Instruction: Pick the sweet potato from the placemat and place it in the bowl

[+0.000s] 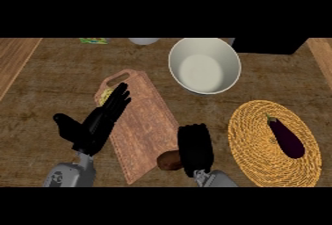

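Right hand at the sweet potato, left hand open over the wooden board.

The sweet potato [170, 160] is at the near end of a long wooden board [139, 127] on the brown desk [45, 92]. The right hand [195, 149] is right at the sweet potato, on its right side, with its fingers bent down; I cannot tell if it is holding the sweet potato. The left hand [97, 121] is open, with straight fingers pointing up over the left edge of the board. A small yellow thing [107, 94] peeks out by its fingertips. The white bowl [204, 66] sits farther back, with nothing in it. To the right is a round woven mat [250, 132], and a purple eggplant [286, 137] lies on it.
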Available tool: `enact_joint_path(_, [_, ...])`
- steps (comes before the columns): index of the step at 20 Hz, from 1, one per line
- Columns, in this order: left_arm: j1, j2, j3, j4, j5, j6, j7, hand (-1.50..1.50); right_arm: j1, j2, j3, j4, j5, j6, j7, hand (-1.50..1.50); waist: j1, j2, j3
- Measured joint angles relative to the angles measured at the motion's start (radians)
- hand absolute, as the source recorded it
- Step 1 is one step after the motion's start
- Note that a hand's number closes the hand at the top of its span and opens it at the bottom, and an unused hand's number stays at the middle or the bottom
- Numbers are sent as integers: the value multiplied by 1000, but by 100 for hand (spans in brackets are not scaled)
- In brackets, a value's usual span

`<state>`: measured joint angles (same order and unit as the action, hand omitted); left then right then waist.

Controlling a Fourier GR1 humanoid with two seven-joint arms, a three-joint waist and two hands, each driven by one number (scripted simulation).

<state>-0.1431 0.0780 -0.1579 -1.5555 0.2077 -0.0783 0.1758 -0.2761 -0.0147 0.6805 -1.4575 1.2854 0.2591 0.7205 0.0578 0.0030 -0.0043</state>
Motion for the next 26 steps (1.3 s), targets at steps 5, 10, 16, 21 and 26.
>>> enact_joint_path(5, [2,0,14,-3,-2,8,0,0,-128,10,110,-134,-159,-3,135,150,-22,-3,3])
enact_joint_path(10, [30,-3,12,12,-15,4,-37,0,-272,9,135,-303,-206,25,253,150,-39,-6,3])
enact_joint_path(16, [16,-6,20,11,-18,6,-24,0,-451,4,80,-361,-272,47,315,150,-46,-6,3])
enact_joint_path(21, [34,-4,27,12,-16,-10,-39,0,-579,6,-22,-292,-316,40,311,150,-46,-5,3])
enact_joint_path(26, [35,-4,34,-1,-13,-11,-25,0,-616,2,-140,-218,-294,34,256,150,-49,-4,4])
